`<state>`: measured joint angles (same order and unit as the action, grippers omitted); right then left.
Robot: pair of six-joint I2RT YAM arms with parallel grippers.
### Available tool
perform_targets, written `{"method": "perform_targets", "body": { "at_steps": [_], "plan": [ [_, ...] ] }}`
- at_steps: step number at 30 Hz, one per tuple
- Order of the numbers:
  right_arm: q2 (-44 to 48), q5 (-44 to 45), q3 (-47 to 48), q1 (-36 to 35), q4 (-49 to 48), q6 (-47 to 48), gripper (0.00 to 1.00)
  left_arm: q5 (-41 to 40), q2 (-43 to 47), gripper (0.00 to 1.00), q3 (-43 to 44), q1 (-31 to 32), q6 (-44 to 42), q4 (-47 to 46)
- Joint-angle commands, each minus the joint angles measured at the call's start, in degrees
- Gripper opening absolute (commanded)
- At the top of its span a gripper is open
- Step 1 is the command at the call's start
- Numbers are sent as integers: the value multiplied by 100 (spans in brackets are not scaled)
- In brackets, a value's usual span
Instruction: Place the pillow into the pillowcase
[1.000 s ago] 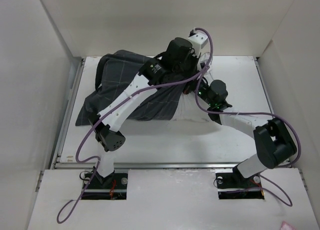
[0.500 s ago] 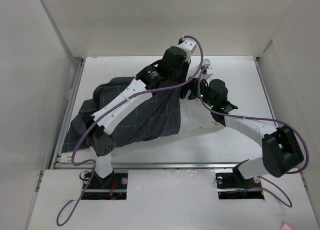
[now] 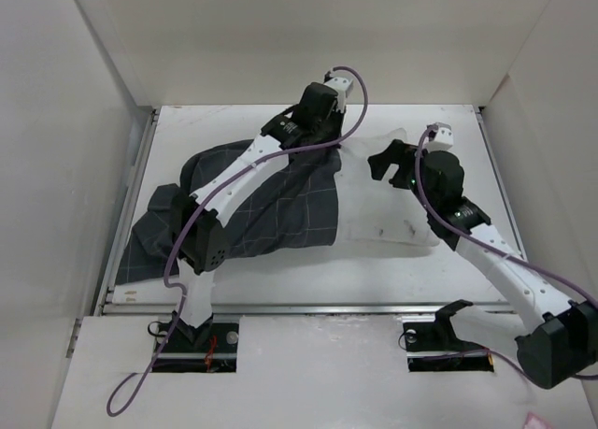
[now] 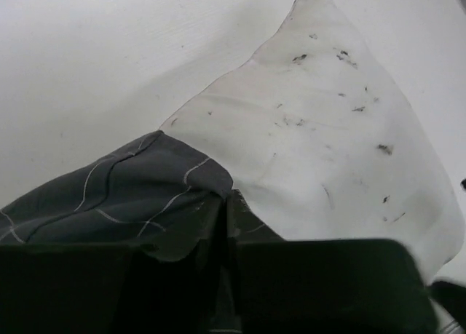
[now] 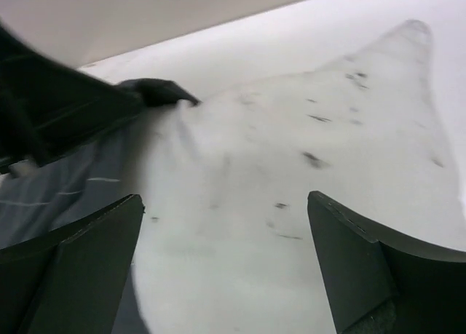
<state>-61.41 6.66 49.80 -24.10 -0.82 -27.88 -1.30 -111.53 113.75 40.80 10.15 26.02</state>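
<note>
- I've got the left gripper [image 4: 226, 207] clenched on the pillowcase [image 3: 271, 205] edge, far-middle of the desk [image 3: 308, 275].
- Right gripper [image 3: 385, 158] spread wide, grasping nothing, hovering over the pillow [image 3: 392, 219].
- Pillow's left part is covered by the pillowcase, and its bare end points toward the desk's right edge.

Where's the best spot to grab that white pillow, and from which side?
Probably the far right corner of the pillow, the part outside the pillowcase. It tapers to a thin flat point, easy to pinch. Come from the right, where the open right pincer hovers; the left pincer is shut on the pillowcase.
</note>
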Motion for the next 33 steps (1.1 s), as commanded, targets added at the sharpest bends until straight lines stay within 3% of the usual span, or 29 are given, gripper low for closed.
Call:
{"method": "perform_targets", "body": {
  "at_steps": [1,2,3,4,5,6,8,12,17,23,30,31,32,33],
  "plan": [
    [-90,600,170,160,846,115,100,420,157,5,156,7,-5,-352],
    [-152,530,249,238,1082,116,100,507,157,17,156,7,-5,-282],
    [-222,451,302,239,1162,116,100,508,157,37,156,7,-57,-282],
    [-336,329,302,239,1215,273,100,508,218,72,156,7,-57,-212],
    [-389,249,363,239,1329,352,100,438,306,90,86,7,-57,-142],
    [-442,144,364,239,1382,353,100,385,376,100,33,7,-57,-141],
    [-556,143,364,239,1470,424,100,263,683,100,-211,77,-57,-10],
    [-557,538,302,239,1532,424,100,-885,1385,100,-889,541,-5,157],
    [-557,706,188,292,1383,301,100,-1487,1915,100,-1417,973,592,596],
    [-978,-269,302,344,1031,625,100,-1821,1898,89,-2041,1282,1269,799],
    [-1471,-709,443,344,838,784,100,-2234,1090,51,-1989,1282,1481,966],
    [-1558,-762,504,344,838,784,94,-2234,993,44,-1989,1282,1481,966],
    [-1628,-858,504,344,777,706,88,-2234,888,36,-1841,1282,1481,966],
    [-1629,-920,504,344,707,653,80,-2408,661,15,-1735,1282,1481,1123]
  ]
}}
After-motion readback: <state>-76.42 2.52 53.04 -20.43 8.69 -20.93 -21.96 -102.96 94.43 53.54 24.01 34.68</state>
